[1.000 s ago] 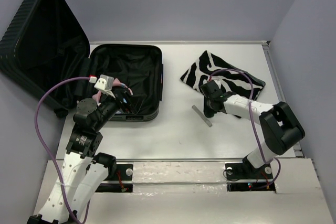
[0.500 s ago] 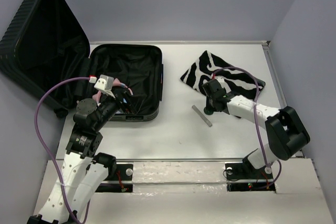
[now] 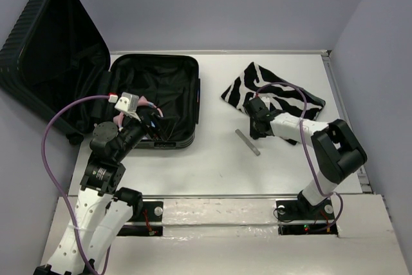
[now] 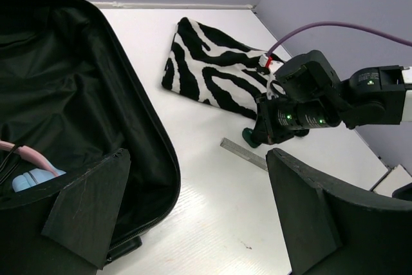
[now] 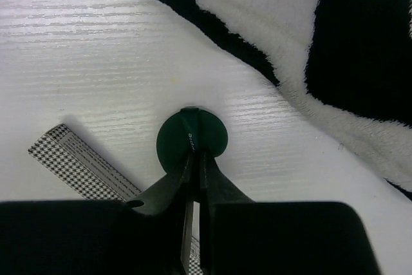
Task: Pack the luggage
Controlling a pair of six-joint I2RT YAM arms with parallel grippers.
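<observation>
- Upper left of the overhead view: luggage (image 3: 154, 88), a large black hard-shell case lying open on the white surface (image 3: 212, 165).
- Lid (image 3: 51, 43): swung up and leaning back at the left wall. Its outer rim shows horizontal ribbed grooves and its corners are rounded. One small black wheel (image 3: 76, 138) sits at its lower corner.
- Base half: flat on the surface with a dark, creased fabric lining and a zip track along the rim. It fills the left part of the left wrist view (image 4: 77, 94).
- Left tool (image 3: 151, 123): over the near edge of the base half, its fingers (image 4: 90, 204) spread wide and holding nothing.
- Zebra-striped cloth (image 3: 277, 101): folded, at the upper right of the surface, well apart from the luggage.
- Grey patterned strip (image 3: 248, 142): flat on the surface, just below the cloth.
- Right tool (image 3: 256, 132): between cloth and strip, tips down at the surface and clenched to a hairline gap.
- Small dark green round piece (image 5: 174, 140): on the surface right at the right tool's tips. It is pinched.
</observation>
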